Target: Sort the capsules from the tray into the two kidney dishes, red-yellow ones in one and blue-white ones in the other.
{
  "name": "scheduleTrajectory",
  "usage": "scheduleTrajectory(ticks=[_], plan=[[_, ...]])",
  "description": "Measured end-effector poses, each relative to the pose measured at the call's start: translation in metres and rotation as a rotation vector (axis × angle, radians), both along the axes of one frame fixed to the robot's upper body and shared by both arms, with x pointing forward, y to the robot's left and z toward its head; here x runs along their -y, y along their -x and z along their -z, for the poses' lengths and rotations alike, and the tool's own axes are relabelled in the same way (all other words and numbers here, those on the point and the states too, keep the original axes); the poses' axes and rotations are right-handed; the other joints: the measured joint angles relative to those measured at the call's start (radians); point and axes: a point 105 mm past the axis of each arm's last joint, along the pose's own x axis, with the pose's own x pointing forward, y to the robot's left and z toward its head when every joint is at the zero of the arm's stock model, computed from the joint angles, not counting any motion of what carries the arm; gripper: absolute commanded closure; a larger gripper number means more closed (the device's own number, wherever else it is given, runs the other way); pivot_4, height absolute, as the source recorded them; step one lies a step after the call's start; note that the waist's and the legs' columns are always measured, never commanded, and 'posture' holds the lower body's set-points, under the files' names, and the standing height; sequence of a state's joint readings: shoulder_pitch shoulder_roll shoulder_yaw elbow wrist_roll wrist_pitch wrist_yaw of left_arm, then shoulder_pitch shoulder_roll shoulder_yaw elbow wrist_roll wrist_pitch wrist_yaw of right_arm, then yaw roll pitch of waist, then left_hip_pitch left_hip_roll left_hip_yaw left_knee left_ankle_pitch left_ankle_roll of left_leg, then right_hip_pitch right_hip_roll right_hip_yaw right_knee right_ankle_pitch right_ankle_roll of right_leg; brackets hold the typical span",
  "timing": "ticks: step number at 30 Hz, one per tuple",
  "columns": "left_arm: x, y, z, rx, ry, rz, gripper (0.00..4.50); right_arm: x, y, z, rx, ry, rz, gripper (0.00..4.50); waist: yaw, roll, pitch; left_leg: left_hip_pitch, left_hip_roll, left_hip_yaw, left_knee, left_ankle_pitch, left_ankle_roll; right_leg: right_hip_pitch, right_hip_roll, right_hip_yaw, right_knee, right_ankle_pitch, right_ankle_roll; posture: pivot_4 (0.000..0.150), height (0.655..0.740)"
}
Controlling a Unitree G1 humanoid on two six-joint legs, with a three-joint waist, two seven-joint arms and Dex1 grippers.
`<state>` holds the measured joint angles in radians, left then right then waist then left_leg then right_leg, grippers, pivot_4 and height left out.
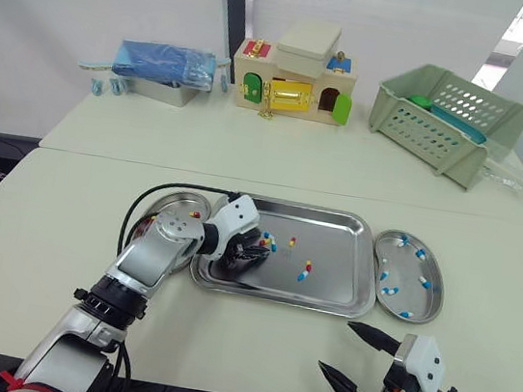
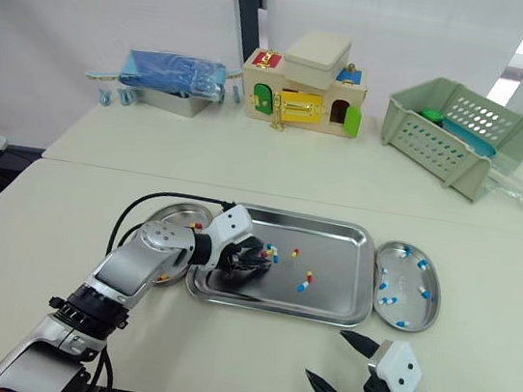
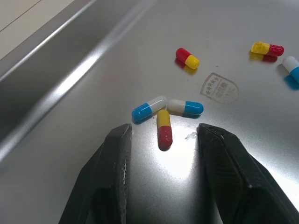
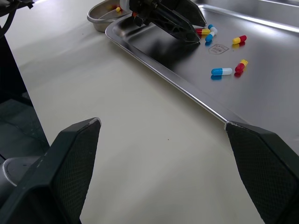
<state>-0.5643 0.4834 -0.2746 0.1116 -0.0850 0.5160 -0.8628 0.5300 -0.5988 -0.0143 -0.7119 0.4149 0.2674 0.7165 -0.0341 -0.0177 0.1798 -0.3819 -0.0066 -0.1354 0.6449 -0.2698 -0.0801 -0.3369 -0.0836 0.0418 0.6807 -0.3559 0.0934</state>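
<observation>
Two pale desks meet edge to edge. The far desk (image 1: 152, 142) carries a green basket (image 1: 448, 120), a wooden toy house (image 1: 295, 84) and a metal box with a blue bag (image 1: 162, 70). The near desk (image 1: 57, 265) carries the task things.

The steel tray (image 1: 339, 266) sits mid desk with a kidney dish close against each short side.
- The left kidney dish (image 1: 165, 204) is partly hidden behind the left arm, and at least two red-yellow capsules in it (image 1: 195, 214) show.
- The right kidney dish (image 1: 405, 273) holds about seven capsules, all blue-white ones (image 1: 425, 283).

The left gripper (image 3: 163, 130) is down in the tray's left part and released, its fingers (image 3: 117, 158) apart. A red-yellow target capsule (image 3: 164, 129) lies flat on the tray floor between them, and neither finger touches it. Two blue-white tray capsules (image 3: 148, 108) lie end to end right at its yellow tip.

Three loose capsules lie farther out, mid tray:
- two red-yellow strays (image 1: 292, 242)
- one blue-white stray (image 1: 302, 275), just beside the nearer red-yellow one

The right gripper (image 1: 336, 346) is low over the near desk's front, ahead of the tray's right corner. Its fingers are spread wide and hold nothing.
</observation>
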Motion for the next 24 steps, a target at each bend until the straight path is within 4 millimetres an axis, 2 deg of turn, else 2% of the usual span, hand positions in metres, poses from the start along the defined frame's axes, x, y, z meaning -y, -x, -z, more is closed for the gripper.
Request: scheduleTrajectory(ticks=[5, 8, 12, 24], plan=[[-0.0001, 0.0001, 0.0002, -0.001, -0.002, 0.001, 2.19, -0.0016, 0.0000, 0.0000, 0.000, -0.009, 0.000, 0.00, 0.000, 0.000, 0.000, 0.000, 0.000, 0.000, 0.000, 0.000, 0.000, 0.000, 0.000, 0.000, 0.000, 0.000, 0.000, 0.150, 0.7400], [0.0003, 0.0003, 0.0003, -0.003, -0.002, 0.003, 2.80, -0.0017, 0.0000, 0.0000, -0.001, -0.010, 0.000, 0.00, 0.000, 0.000, 0.000, 0.000, 0.000, 0.000, 0.000, 0.000, 0.000, 0.000, 0.000, 0.000, 0.000, 0.000, 0.000, 0.150, 0.7400], [0.0023, 0.0008, 0.0007, -0.006, 0.001, 0.009, 4.03, -0.0017, -0.0001, -0.0001, 0.000, -0.010, 0.000, 0.00, 0.000, 0.000, 0.000, 0.000, 0.000, 0.000, 0.000, 0.000, 0.000, 0.000, 0.000, 0.000, 0.000, 0.000, 0.000, 0.150, 0.7400], [0.0024, 0.0004, -0.0001, -0.006, -0.007, 0.011, 4.03, -0.0017, 0.0002, 0.0003, -0.002, -0.010, 0.001, 0.00, 0.000, 0.000, 0.000, 0.000, 0.000, 0.000, 0.000, 0.000, 0.000, 0.000, 0.000, 0.000, 0.000, 0.000, 0.000, 0.150, 0.7400]])
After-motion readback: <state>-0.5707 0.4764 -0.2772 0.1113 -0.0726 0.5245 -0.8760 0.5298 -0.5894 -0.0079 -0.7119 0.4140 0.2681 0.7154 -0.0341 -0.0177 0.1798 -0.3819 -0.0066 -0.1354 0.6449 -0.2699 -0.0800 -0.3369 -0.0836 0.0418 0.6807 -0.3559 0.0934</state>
